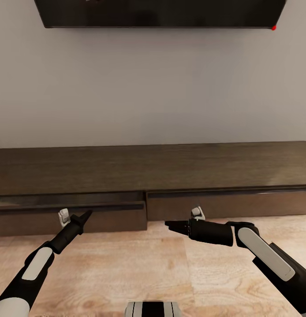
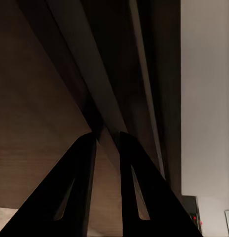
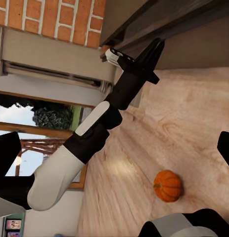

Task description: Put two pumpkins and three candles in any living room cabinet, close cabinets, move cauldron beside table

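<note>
Cabinet (image 1: 170, 169) long axis left-right; pumpkin (image 3: 167, 185) upright

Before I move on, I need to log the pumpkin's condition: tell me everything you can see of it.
The pumpkin, seen in the right wrist view, is small, round and orange, with shallow ribs running over its surface. Its skin looks smooth and matte, with no visible damage. It rests on the light wooden floor, out in the open. Nothing else touches it. A small stem can be made out from this angle.
</note>
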Controlling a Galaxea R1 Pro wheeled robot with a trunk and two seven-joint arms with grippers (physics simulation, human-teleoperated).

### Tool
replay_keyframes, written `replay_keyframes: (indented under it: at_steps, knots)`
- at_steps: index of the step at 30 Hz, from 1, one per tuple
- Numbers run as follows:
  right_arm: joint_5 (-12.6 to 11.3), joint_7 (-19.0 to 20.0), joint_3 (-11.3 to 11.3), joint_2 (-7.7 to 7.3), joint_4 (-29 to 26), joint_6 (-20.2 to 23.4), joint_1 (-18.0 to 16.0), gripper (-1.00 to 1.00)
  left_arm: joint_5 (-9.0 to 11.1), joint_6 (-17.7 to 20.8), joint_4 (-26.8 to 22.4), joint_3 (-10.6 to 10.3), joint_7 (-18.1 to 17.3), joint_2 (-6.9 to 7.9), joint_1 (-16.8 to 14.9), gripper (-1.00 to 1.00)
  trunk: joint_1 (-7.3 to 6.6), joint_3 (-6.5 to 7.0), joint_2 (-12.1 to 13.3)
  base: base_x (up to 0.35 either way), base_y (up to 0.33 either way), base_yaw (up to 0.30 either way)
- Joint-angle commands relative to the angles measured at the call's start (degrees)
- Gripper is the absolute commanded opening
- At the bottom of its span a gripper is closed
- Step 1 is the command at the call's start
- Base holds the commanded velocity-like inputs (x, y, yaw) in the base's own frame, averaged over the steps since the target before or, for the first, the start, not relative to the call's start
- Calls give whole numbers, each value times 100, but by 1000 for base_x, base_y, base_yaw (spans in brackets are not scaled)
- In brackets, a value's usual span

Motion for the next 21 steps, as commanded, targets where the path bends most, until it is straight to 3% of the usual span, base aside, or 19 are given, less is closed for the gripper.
replay_keyframes:
  at_steps: [1, 21]
  knots:
    - [9, 29, 9, -4, 2, 4, -6, 100, 145, 73, -7, 24, -14, 2, -6, -100, -3, -4, -2, -236, 0, 0]
    - [9, 29, 9, -4, 2, 3, -6, 100, 154, 73, -7, 24, -22, 2, -6, -100, -3, -4, -2, -164, 16, 0]
